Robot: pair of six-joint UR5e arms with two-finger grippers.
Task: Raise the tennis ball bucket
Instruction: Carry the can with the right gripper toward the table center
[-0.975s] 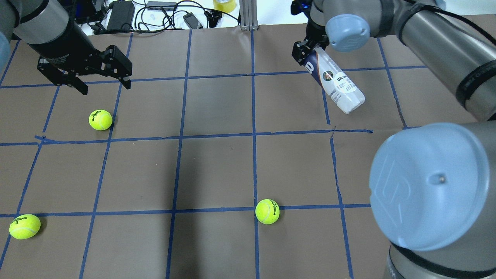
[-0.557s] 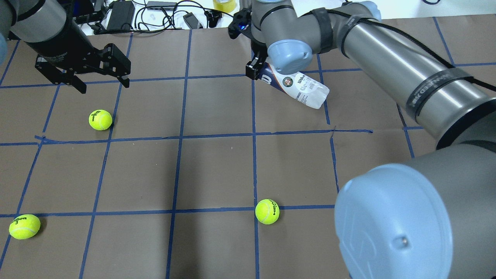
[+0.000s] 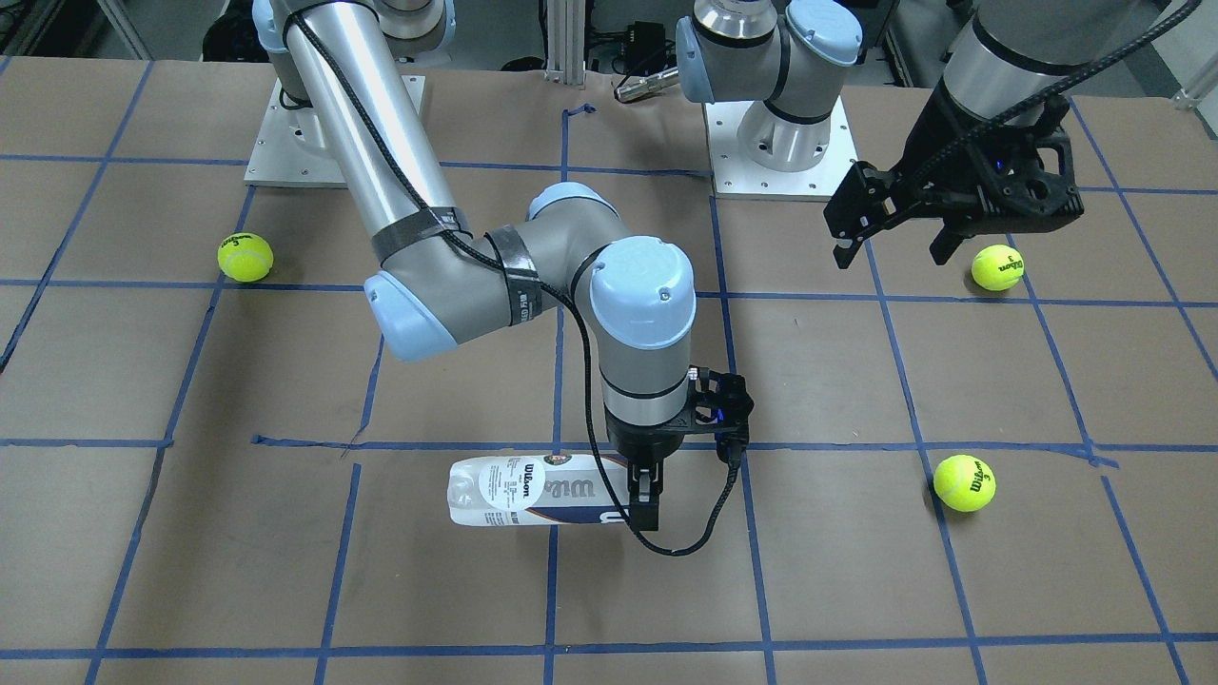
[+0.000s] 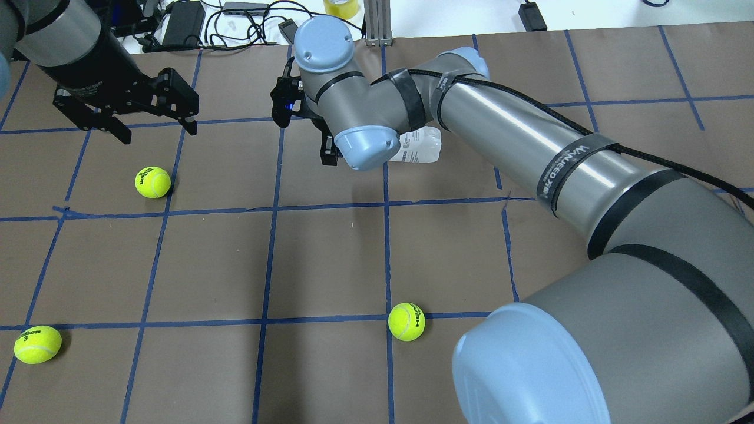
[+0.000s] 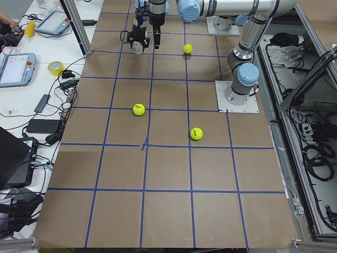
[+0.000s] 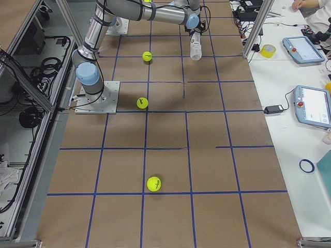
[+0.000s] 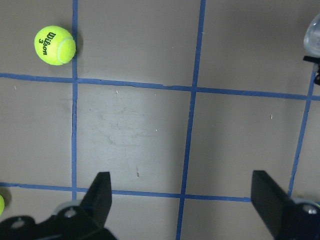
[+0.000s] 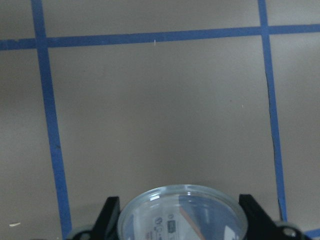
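Clear plastic tennis-ball can (image 3: 514, 490) now hangs level, further left, my right end effector (image 3: 645, 499) clamped on it, left end effector (image 3: 892, 255) open. Looks lifted.

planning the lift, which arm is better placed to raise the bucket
Right. The right hand is shut on the tennis ball bucket; the left hand hangs open far off, beside a tennis ball.

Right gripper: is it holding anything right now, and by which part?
Yes. The right gripper is shut on the tennis ball bucket, clamping its navy-banded end; the clear end sticks out sideways. The left gripper is open and holds nothing.
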